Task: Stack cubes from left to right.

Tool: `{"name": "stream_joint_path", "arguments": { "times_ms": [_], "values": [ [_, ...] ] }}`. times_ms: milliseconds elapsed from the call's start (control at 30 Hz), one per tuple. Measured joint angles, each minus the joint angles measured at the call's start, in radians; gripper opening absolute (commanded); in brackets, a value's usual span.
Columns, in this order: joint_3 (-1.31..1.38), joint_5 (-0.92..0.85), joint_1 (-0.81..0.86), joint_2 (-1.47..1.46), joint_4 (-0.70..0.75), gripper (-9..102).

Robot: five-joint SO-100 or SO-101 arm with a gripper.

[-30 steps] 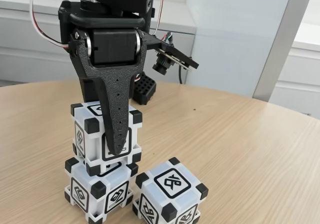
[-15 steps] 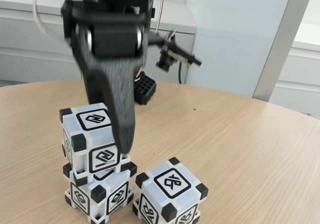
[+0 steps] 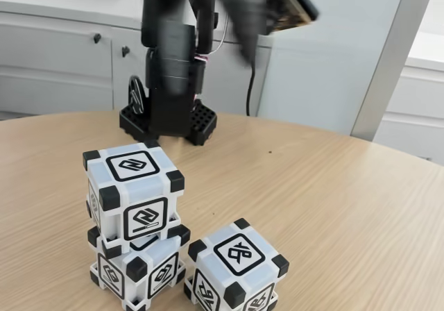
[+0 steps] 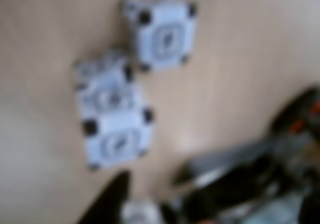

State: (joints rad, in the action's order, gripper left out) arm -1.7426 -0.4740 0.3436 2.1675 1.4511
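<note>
On the table [image 3: 333, 186], two white cubes [image 3: 132, 186] stacked (black corners), pincer [image 4: 150, 204] blurred, state unclear.

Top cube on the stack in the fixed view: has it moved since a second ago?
Yes. The top cube has shifted left and turned, so it now overhangs the bottom cube on that side; the gripper has let it go.

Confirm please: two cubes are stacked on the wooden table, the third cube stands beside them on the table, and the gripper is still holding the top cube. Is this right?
Not quite. In the fixed view, the top cube rests free on the bottom cube, and the arm is raised, blurred, well above the stack. The third cube does stand beside them on the wooden table.
</note>
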Motion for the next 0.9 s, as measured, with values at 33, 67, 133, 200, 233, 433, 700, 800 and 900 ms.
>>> {"name": "stream_joint_path", "arguments": {
  "times_ms": [33, 67, 133, 200, 233, 433, 700, 800, 900],
  "values": [
    [0.000, 0.000, -0.026, 0.000, 0.000, 37],
    [0.000, 0.003, -0.037, 0.000, 0.000, 37],
    [0.000, 0.015, -0.089, 0.000, -0.005, 37],
    [0.000, 0.021, -0.133, 0.000, -0.008, 37],
    [0.000, 0.023, -0.144, 0.000, -0.008, 37],
    [0.000, 0.023, -0.161, -0.153, -0.009, 37],
    [0.000, 0.017, -0.156, -0.390, -0.106, 37],
    [0.000, 0.025, -0.150, -0.397, -0.183, 37],
    [0.000, 0.025, -0.156, -0.397, -0.216, 37]
  ]
}}
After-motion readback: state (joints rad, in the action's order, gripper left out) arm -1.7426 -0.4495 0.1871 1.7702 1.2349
